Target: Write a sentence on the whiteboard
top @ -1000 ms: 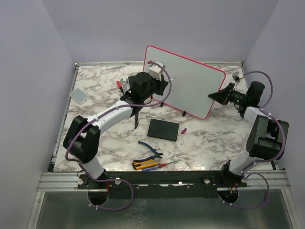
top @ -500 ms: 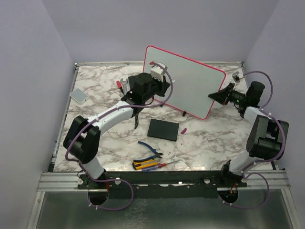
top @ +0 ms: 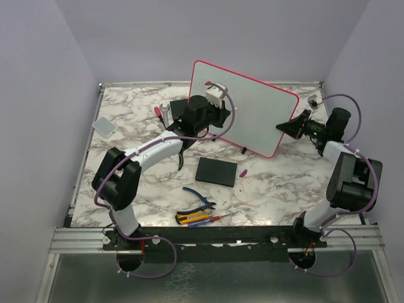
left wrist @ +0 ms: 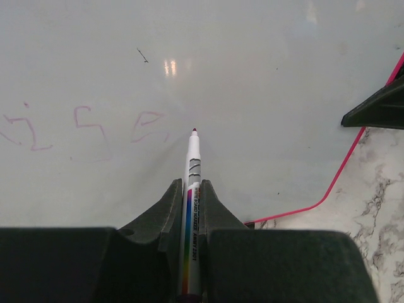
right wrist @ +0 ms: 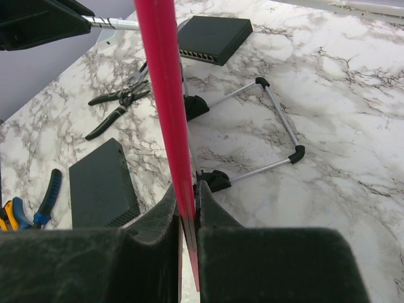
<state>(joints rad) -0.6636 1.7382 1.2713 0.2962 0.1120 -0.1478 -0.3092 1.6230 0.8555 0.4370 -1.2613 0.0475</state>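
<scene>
The whiteboard (top: 252, 107) stands tilted on wire legs at the back middle, framed in pink-red. My left gripper (top: 218, 112) is shut on a white marker (left wrist: 191, 189) with a rainbow stripe; its pink tip is at the board surface. The sentence (left wrist: 88, 129) shows as faint pink letters to the left of the tip in the left wrist view. My right gripper (top: 285, 126) is shut on the whiteboard's right edge; the red frame (right wrist: 165, 107) runs between its fingers (right wrist: 154, 233).
A black square slab (top: 216, 171) lies in front of the board. Pliers (top: 201, 198) and screwdrivers (top: 196, 218) lie near the front. A grey pad (top: 104, 125) lies far left. A wrench (top: 161, 112) lies by the left arm. A small pink cap (top: 243, 172) lies beside the slab.
My left gripper with the marker has moved right along the board. The right gripper and the board have not moved.
</scene>
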